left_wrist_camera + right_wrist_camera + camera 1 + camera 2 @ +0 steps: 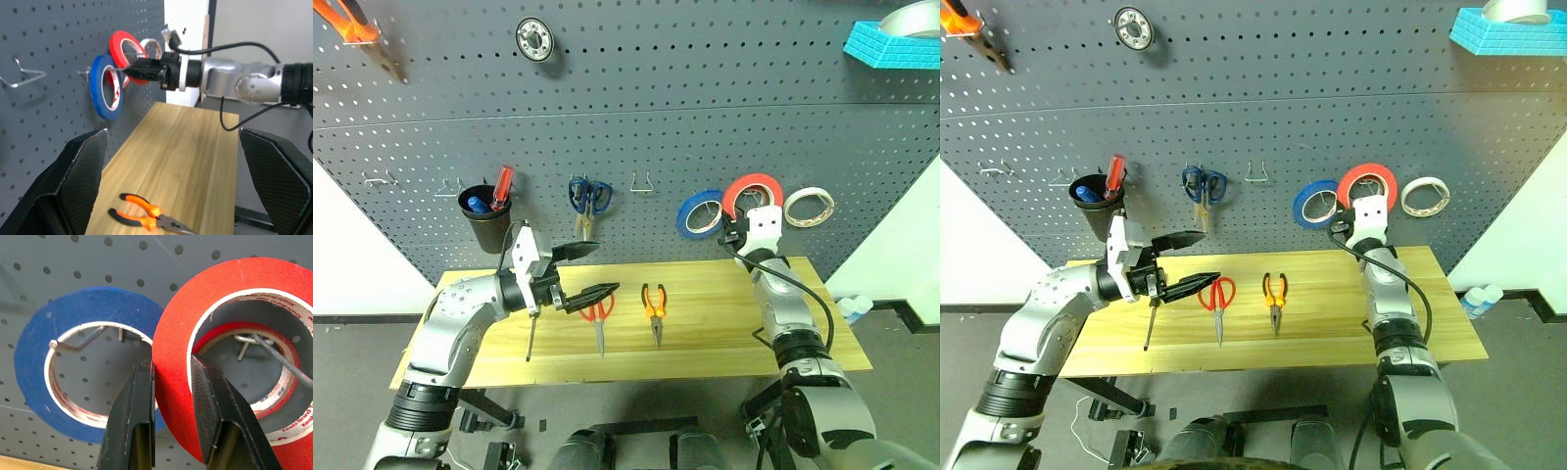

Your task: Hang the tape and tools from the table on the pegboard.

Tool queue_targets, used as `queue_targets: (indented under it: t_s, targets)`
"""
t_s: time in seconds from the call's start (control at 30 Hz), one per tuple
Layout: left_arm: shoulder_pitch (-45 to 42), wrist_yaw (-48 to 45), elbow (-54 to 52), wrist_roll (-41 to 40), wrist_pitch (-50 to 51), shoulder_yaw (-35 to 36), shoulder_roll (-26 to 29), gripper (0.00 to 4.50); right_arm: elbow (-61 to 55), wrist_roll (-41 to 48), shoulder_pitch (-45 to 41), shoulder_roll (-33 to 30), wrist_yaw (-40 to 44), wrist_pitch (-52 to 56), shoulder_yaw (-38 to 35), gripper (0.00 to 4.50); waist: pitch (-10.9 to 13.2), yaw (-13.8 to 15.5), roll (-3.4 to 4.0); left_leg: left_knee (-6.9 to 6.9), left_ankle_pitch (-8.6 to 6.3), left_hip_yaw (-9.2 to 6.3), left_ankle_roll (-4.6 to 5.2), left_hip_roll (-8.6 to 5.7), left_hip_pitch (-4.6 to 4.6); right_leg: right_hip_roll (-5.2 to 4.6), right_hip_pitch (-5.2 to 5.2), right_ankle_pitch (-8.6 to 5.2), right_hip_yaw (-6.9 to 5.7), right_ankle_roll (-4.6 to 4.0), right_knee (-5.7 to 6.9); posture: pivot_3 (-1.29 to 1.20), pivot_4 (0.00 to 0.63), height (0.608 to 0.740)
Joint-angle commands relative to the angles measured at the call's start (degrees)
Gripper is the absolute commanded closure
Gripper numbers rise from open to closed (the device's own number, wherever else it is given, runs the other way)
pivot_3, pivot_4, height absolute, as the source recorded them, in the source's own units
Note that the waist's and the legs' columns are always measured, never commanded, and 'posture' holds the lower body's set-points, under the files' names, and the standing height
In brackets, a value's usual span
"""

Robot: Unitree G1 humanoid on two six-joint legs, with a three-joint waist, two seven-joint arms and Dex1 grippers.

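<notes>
The flat, wide ring of glossy red tape (171, 382) with a white inner core printed with small red lettering sits up against the dark grey perforated pegboard (636, 117), its rim clamped between the two black ribbed fingers of the right end effector (171, 396), just beside a blue tape roll (34, 367) hanging on a wire hook. On the light plank-wood table (724, 323) below lie the orange-and-black-handled pliers (654, 305), red-handled scissors (598, 318) and slim screwdriver (530, 338). The left end effector (578, 274) hovers above them with fingers spread apart, near a black cup (487, 220) holding a red-handled screwdriver (501, 186).

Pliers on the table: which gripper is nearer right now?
Left. The left gripper hangs open over the table, just beside the pliers with the scissors between. The right gripper is up at the pegboard, shut on the red tape.
</notes>
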Motion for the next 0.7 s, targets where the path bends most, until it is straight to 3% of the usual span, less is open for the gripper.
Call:
queue_targets:
  t_s: [0.03,0.23,0.6,0.7]
  targets:
    - [-0.4,0.3,-1.6,-1.0,-0.6,1.3,0.2,0.0,0.5,-0.3,-2.6,-0.6,-0.3,-2.5,-0.4,3.83,0.0,0.0,0.0,0.0,0.0,0.0,0.0,0.0,0.0,0.0,0.0,0.0,0.0,0.0,0.01,-0.01,0.0,0.681]
    - [-0.6,0.6,-1.2,-0.8,-0.8,1.1,0.1,0.0,2.1,0.1,-3.3,-0.6,-0.3,-1.4,-0.6,3.83,0.0,0.0,0.0,0.02,0.01,0.0,-0.01,-0.01,0.0,0.0,-0.03,0.0,0.03,-0.01,0.11,-0.01,0.0,0.681]
    - [-0.7,0.8,-1.1,-0.6,-1.0,1.2,0.2,0.0,4.3,-0.7,-4.8,-0.9,-1.8,-1.1,-0.6,0.07,0.0,0.0,0.0,0.25,0.04,0.02,-0.07,-0.01,0.0,0.01,-0.13,-0.02,0.11,-0.03,0.5,0.0,0.0,0.681]
    - [-0.7,1.0,-1.0,-0.5,-1.0,1.1,0.1,0.0,4.4,-1.0,-5.0,-1.0,-1.3,0.1,0.0,0.03,0.0,0.0,0.0,0.26,0.04,0.02,-0.07,-0.01,-0.01,0.01,-0.14,-0.02,0.11,-0.04,0.5,0.0,0.0,0.681]
